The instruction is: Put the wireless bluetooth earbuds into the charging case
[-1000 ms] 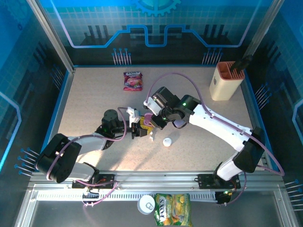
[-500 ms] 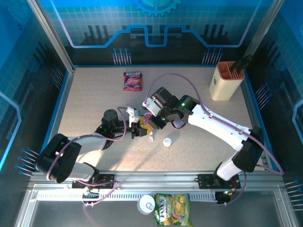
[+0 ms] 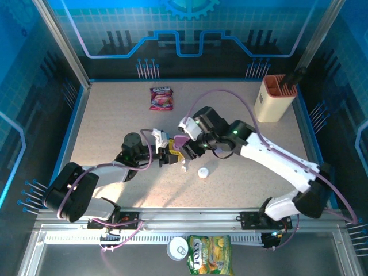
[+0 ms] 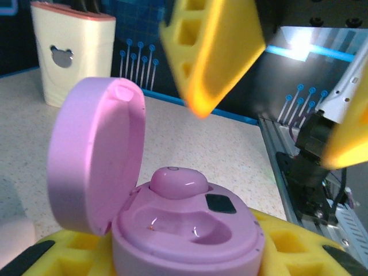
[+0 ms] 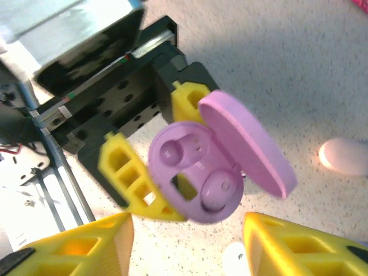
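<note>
One pink earbud (image 4: 172, 181), one open pink case (image 4: 190, 236)

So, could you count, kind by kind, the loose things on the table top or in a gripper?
Open pink plastic charging case: 1
Pink earbud seated in it: 1
Small white rounded pieces: 2
Pink foil snack packet: 1
Cream plastic holder, orange rim: 1
Lavender thing partly under the right arm: 1
Total: 7

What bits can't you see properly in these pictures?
Top view: the case is tiny and partly under the right gripper, so its slots cannot be read.
Left wrist view: the case's bottom sits in the left gripper and runs off the lower edge.
Right wrist view: a white thing is blurred and cut by the bottom edge; what it is, unclear.
</note>
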Tool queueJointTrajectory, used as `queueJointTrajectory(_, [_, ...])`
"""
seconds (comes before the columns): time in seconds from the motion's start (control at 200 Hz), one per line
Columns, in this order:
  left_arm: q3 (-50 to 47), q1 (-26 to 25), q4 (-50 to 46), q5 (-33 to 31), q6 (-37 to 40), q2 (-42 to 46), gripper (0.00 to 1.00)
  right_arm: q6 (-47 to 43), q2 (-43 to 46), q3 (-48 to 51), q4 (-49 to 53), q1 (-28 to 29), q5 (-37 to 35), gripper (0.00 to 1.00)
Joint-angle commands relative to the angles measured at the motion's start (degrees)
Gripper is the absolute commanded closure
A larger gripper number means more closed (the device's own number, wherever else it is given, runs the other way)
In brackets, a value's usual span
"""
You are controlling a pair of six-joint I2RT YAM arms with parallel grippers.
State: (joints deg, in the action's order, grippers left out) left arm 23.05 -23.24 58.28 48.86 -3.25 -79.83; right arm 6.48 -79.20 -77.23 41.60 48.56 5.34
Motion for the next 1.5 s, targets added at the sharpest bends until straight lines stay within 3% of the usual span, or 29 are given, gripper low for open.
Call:
queueJointTrajectory(0.0, [-1.2, 1.8, 6.6, -1.2, -4.0, -1.7, 0.66, 3.8, 5.9, 4.4, -8.2, -2.2, 3.4, 0.43])
queueJointTrajectory(0.19, [-3.1, 4.5, 12.1, -3.6, -6.1, -1.9, 0.66, 12.2, 11.3, 13.3, -17.5, -6.4, 2.7, 0.43])
queueJointTrajectory(0.275, [-4.1, 5.6, 13.7, -5.0, -6.1, -1.0, 0.66, 16.6, 10.7, 16.1, -20.3, -9.0, 6.3, 0.43])
queueJointTrajectory(0.435, [-5.8, 7.4, 15.8, -6.8, -6.5, 2.2, 0.66, 25.4, 6.3, 20.5, -27.7, -13.8, 11.8, 0.44])
queueJointTrajectory(0.64, [-8.0, 7.7, 14.7, -8.9, -5.1, 7.5, 0.66, 29.5, -4.9, 20.0, -33.9, -13.4, 14.4, 0.43])
queueJointTrajectory(1.09, [-8.5, 7.7, 10.2, -9.5, -6.7, 17.0, 0.66, 25.9, -28.9, 9.9, -35.4, -8.3, 22.3, 0.44])
queueJointTrajectory(1.496, [-8.0, 7.6, 10.5, -8.5, -7.5, 15.1, 0.66, 20.0, -37.8, 2.2, -25.8, -6.7, 23.2, 0.45])
